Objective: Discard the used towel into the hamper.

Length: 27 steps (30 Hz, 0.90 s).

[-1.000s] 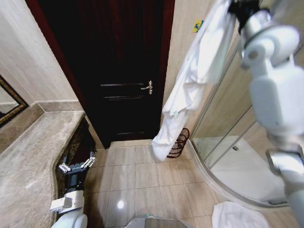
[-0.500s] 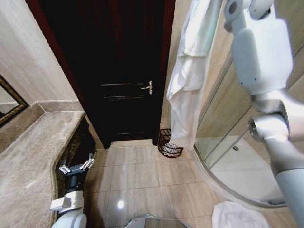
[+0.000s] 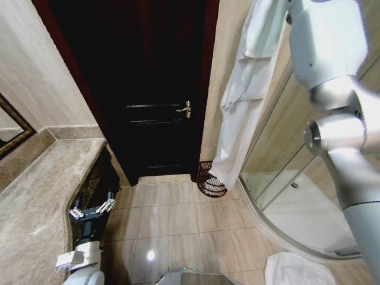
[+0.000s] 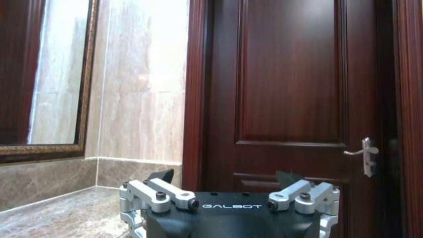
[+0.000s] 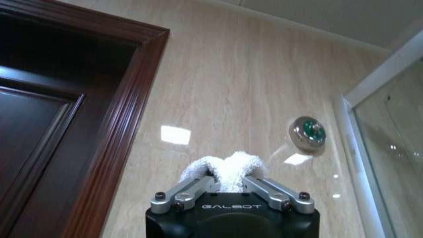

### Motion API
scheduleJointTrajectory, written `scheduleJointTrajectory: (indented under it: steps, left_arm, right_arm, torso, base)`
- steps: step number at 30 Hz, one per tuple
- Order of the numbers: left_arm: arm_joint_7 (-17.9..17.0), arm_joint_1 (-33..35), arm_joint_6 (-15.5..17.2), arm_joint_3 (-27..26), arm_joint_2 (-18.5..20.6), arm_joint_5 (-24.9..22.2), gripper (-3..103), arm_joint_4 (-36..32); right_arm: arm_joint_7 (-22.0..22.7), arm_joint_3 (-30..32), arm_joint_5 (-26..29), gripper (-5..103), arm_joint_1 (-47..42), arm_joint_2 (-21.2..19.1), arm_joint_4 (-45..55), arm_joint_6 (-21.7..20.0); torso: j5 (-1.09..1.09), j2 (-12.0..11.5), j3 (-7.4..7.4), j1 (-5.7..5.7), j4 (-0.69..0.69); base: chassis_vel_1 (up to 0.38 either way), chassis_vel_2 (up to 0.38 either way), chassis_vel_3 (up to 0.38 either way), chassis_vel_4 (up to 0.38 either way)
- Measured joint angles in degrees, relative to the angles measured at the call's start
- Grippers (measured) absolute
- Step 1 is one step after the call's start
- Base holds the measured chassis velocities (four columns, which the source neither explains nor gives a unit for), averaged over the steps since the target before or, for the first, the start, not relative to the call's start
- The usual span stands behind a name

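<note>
Holding the towel (image 3: 240, 107) pinched in my right gripper (image 5: 231, 184) above the hamper (image 3: 211, 178), I judged that letting go came next, my left gripper (image 3: 91, 209) spread idle by the counter (image 3: 41, 196).

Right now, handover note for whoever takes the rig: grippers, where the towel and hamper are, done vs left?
Right gripper: raised high, shut on a bunch of the white towel, which hangs in a long drape by the wall beside the dark door.
Left gripper: low beside the stone counter, open, holding nothing.
Hamper: on the tiled floor in the corner by the door; the towel's bottom end hangs about at its rim, seemingly just past it on the shower side.
Done: towel picked up and carried to the hamper.
Left: line the towel up over the opening, lower and release it.
</note>
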Motion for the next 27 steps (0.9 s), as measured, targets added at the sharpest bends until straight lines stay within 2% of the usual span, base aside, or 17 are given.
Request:
scheduleJointTrajectory:
  steps: [4, 9, 22, 27]
  left_arm:
    - [0.00, 0.39, -0.77, -0.33, -0.13, -0.48, 100, 0.29]
    - [0.05, 0.59, -1.40, -0.46, -0.23, -0.58, 100, 0.78]
    - [0.48, 0.34, -1.06, -0.50, -1.01, -0.17, 100, -0.36]
    - [0.51, 0.89, -1.19, -0.71, -1.36, 0.00, 100, -0.74]
  right_arm:
    - [-0.07, 0.77, -1.24, 4, 0.05, 0.72, -1.98, 0.74]
    - [1.20, 0.67, -0.19, 4, -1.64, 0.70, -1.54, 0.92]
    - [1.38, -0.81, 2.54, 4, -1.70, -0.88, 2.44, -1.77]
    - [2.26, -1.94, 4.10, 4, -3.16, -1.91, 6.90, -4.08]
  torso:
    - [0.03, 0.00, 0.00, 0.00, 0.00]
    - [0.03, 0.00, 0.01, 0.00, -0.01]
    - [0.01, 0.00, 0.00, -0.02, -0.01]
    - [0.03, 0.00, -0.01, -0.02, -0.01]
  base:
    - [0.000, 0.000, 0.000, 0.000]
    - [0.000, 0.000, 0.000, 0.000]
    - [0.000, 0.000, 0.000, 0.000]
    - [-0.040, 0.030, 0.051, -0.049]
